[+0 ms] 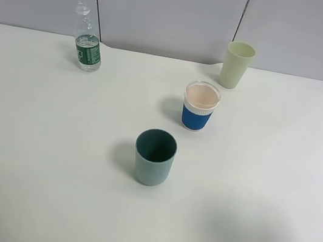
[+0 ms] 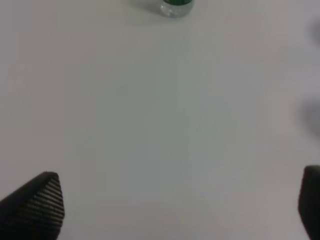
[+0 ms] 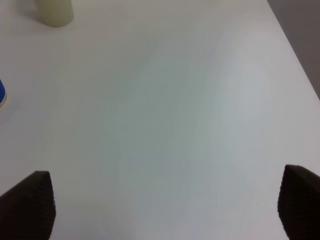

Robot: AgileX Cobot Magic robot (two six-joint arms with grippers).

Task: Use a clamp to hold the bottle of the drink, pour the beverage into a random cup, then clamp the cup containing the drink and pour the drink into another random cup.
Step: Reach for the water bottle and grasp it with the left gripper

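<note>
- On the far left of the table [image 1: 33, 156], the bottle [image 1: 87, 45] stands upright with nothing gripping it, and liquid shows around its green label.
- Mid-table sits the blue-sleeved cup [image 1: 200, 107]. The teal cup [image 1: 154, 157] stands apart, nearer the front, and a pale green cup [image 1: 237, 64] is at the back.
- The left gripper [image 2: 177, 202] and right gripper [image 3: 165, 205] both hang over bare table, fingers spread wide with nothing between them.
- I'd say nothing is done yet: the bottle grab and both pours are all left.

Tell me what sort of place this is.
Probably a lab or office test bench: a plain white table, grey partition panels behind it, and staged props like the bottle and teal cup.
</note>
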